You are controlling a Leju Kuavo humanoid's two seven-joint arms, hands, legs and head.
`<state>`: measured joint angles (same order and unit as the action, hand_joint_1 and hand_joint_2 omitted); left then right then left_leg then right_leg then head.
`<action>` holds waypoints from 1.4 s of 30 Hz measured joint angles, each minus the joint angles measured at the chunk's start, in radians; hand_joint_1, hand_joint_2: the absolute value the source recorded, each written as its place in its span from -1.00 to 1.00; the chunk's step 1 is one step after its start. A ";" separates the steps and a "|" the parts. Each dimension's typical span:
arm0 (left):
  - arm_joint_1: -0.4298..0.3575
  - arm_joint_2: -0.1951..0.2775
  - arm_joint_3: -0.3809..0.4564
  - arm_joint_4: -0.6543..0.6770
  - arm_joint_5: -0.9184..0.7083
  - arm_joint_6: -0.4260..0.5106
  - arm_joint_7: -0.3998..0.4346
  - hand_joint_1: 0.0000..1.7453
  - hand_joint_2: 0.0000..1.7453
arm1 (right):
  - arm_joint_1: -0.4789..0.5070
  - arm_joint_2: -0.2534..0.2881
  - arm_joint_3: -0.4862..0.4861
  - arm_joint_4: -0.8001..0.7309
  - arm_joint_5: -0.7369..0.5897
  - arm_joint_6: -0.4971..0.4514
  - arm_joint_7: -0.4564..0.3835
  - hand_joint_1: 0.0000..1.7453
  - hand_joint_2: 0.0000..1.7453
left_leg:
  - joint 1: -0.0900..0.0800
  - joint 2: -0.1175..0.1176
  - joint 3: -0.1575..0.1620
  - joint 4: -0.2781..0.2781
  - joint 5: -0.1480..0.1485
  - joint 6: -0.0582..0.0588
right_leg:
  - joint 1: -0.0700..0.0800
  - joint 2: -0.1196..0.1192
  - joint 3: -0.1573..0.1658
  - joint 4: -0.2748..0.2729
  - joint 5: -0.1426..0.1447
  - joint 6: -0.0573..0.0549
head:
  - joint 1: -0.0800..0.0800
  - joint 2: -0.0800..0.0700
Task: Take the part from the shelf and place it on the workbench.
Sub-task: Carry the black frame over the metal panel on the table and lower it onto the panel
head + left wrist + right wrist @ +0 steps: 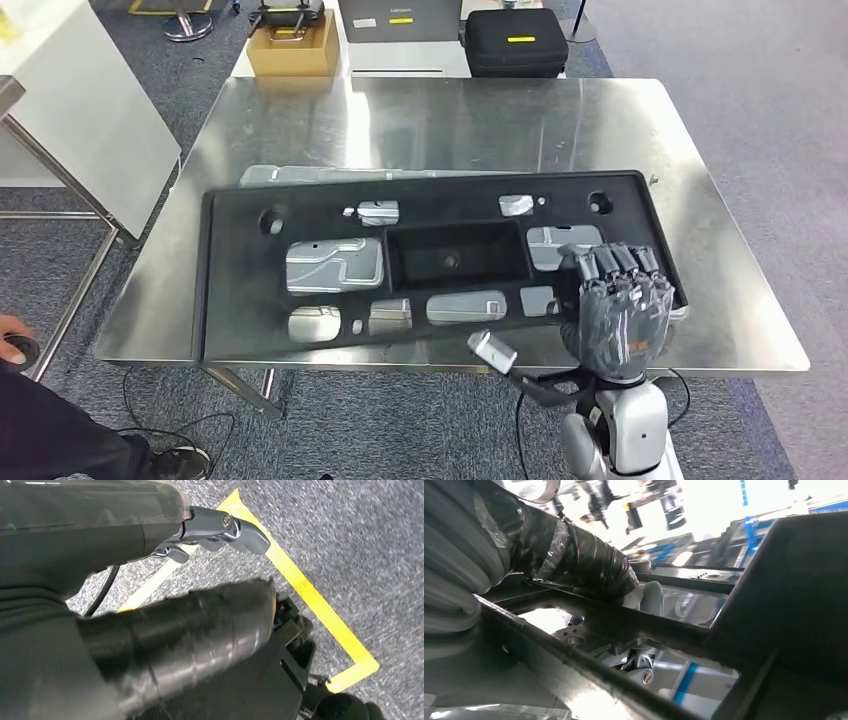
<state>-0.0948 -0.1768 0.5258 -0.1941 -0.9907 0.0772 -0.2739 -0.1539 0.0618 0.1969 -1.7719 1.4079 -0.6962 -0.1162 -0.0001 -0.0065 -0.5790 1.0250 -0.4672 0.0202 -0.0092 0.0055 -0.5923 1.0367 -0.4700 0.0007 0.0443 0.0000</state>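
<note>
The right hand (615,310) grips the black part's (300,215) near corner above the workbench (450,120), fingertips hidden beneath.

Matt black part (440,260), glossy steel workbench (450,120)

The right hand (617,315) covers the near right corner of the black part (240,290), hiding where its fingers meet the rim. The surface (700,230) is masked beneath the part. A person (40,420) is cut off at the head view's lower left edge. Background in the right wrist view is washed out.
</note>
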 joint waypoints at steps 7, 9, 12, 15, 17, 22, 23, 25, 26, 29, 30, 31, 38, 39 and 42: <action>-0.007 0.001 -0.012 0.000 -0.030 -0.017 0.018 -1.00 -1.00 | -0.165 -0.082 0.024 0.131 0.052 0.031 0.134 1.00 1.00 | 0.010 0.001 -0.131 0.275 -0.117 -0.028 | -0.007 -0.002 0.004 -0.011 0.008 -0.019 | -0.004 0.000; -0.010 0.001 -0.018 -0.001 -0.036 -0.020 0.021 -1.00 -1.00 | -0.206 -0.098 0.030 0.177 0.059 0.054 0.152 1.00 1.00 | 0.013 0.001 -0.098 0.195 -0.054 -0.028 | -0.007 -0.002 0.006 -0.010 0.007 -0.017 | -0.004 0.000; -0.019 0.000 -0.026 -0.001 -0.046 -0.030 0.023 -1.00 -1.00 | -0.275 -0.114 0.035 0.250 0.065 0.093 0.185 1.00 1.00 | 0.011 0.002 -0.023 0.023 0.016 -0.018 | -0.005 -0.001 0.003 -0.005 0.005 -0.005 | -0.003 0.000; -0.026 -0.001 -0.033 -0.001 -0.053 -0.036 0.029 -1.00 -1.00 | -0.345 -0.127 0.038 0.334 0.068 0.129 0.214 0.99 1.00 | 0.009 0.000 -0.019 0.001 0.019 -0.003 | -0.003 0.000 -0.004 -0.006 0.008 0.013 | -0.003 0.000; -0.029 -0.002 -0.038 -0.001 -0.058 -0.039 0.032 -1.00 -1.00 | -0.389 -0.136 0.045 0.387 0.070 0.157 0.234 0.99 1.00 | 0.011 0.001 -0.016 -0.009 0.025 0.011 | -0.005 -0.001 -0.015 0.017 -0.010 0.021 | -0.002 0.000; -0.038 -0.005 -0.052 -0.002 -0.073 -0.052 0.044 -1.00 -1.00 | -0.488 -0.141 0.076 0.536 0.076 0.234 0.308 1.00 1.00 | 0.011 0.003 -0.015 -0.010 0.026 0.026 | -0.007 -0.003 -0.144 0.275 -0.106 0.031 | -0.002 0.000; -0.039 -0.005 -0.053 -0.002 -0.076 -0.053 0.047 -1.00 -1.00 | -0.504 -0.141 0.085 0.565 0.076 0.244 0.323 1.00 1.00 | 0.011 0.002 -0.015 -0.008 0.024 0.026 | -0.008 -0.003 -0.143 0.265 -0.086 0.031 | -0.002 0.000; -0.041 -0.006 -0.055 -0.002 -0.079 -0.054 0.050 -1.00 -1.00 | -0.537 -0.141 0.106 0.615 0.076 0.262 0.352 1.00 1.00 | 0.011 0.000 -0.015 -0.001 0.019 0.022 | -0.009 -0.004 -0.097 0.150 -0.014 0.027 | -0.002 0.000; -0.042 -0.007 -0.057 -0.002 -0.080 -0.054 0.051 -1.00 -1.00 | -0.554 -0.141 0.117 0.638 0.076 0.271 0.365 1.00 1.00 | 0.009 -0.001 -0.016 0.003 0.016 0.018 | -0.007 -0.004 -0.070 0.087 0.011 0.024 | -0.002 0.000; -0.048 -0.007 -0.061 -0.002 -0.081 -0.057 0.054 -1.00 -1.00 | -0.590 -0.138 0.145 0.694 0.077 0.290 0.388 0.99 1.00 | 0.003 -0.002 -0.023 0.006 0.014 0.005 | 0.001 -0.003 -0.039 0.012 0.025 0.014 | -0.002 0.000; -0.050 -0.007 -0.063 -0.002 -0.081 -0.058 0.055 -1.00 -1.00 | -0.594 -0.136 0.153 0.709 0.077 0.295 0.391 0.86 1.00 | 0.003 -0.002 -0.023 0.005 0.014 0.000 | -0.001 -0.003 -0.038 0.009 0.025 0.009 | -0.003 0.000; -0.051 -0.007 -0.064 -0.002 -0.081 -0.058 0.055 -1.00 -1.00 | -0.597 -0.134 0.159 0.723 0.077 0.299 0.393 0.73 1.00 | 0.004 -0.001 -0.023 0.008 0.010 -0.005 | -0.003 -0.004 -0.036 0.005 0.026 0.003 | -0.002 0.000; -0.051 -0.007 -0.069 -0.003 -0.081 -0.061 0.056 -1.00 -1.00 | -0.602 -0.092 0.192 0.806 0.077 0.302 0.396 -1.00 1.00 | 0.009 0.000 -0.161 0.280 -0.094 -0.025 | -0.004 -0.005 -0.027 -0.002 0.025 -0.022 | -0.003 0.000; -0.051 -0.007 -0.069 -0.003 -0.081 -0.061 0.056 -1.00 -1.00 | -0.601 -0.087 0.196 0.817 0.077 0.302 0.395 -1.00 1.00 | 0.010 0.000 -0.146 0.242 -0.064 -0.023 | -0.003 -0.005 -0.025 -0.001 0.024 -0.022 | -0.003 0.000; -0.051 -0.007 -0.069 -0.003 -0.080 -0.062 0.056 -1.00 -1.00 | -0.597 -0.073 0.207 0.842 0.077 0.300 0.390 -1.00 1.00 | 0.007 -0.001 -0.057 0.049 0.025 -0.012 | -0.001 -0.003 -0.021 0.001 0.018 -0.014 | -0.003 0.000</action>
<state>-0.1462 -0.1840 0.4571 -0.1968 -1.0708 0.0156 -0.2179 -0.7506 -0.0111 0.4040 -0.9300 1.4844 -0.3959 0.2735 0.0070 -0.0072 -0.6362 1.0740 -0.4421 0.0084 -0.0099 0.0025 -0.6132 1.0377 -0.4516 -0.0129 0.0412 0.0000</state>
